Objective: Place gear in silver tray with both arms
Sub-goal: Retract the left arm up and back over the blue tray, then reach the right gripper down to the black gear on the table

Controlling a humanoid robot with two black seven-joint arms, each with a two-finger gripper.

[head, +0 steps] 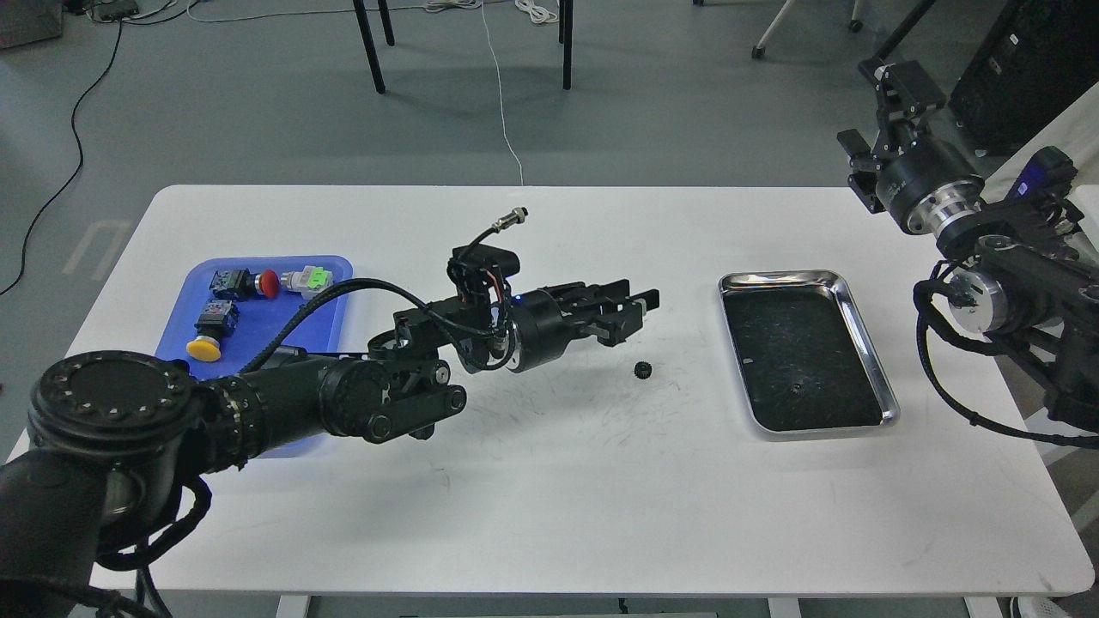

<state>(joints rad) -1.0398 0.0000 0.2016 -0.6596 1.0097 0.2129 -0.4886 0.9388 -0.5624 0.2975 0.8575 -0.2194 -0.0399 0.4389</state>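
A small black gear lies on the white table, left of the silver tray and apart from it. The tray's dark scuffed floor holds nothing. My left gripper hovers well above the table and behind the gear with its jaws apart and nothing between them. My right gripper is raised past the table's far right corner, open and empty, well away from the tray and the gear.
A blue plastic tray at the left holds a red push button, a yellow one and a green switch part. My left forearm covers part of it. Chair legs and cables stand on the floor behind the table.
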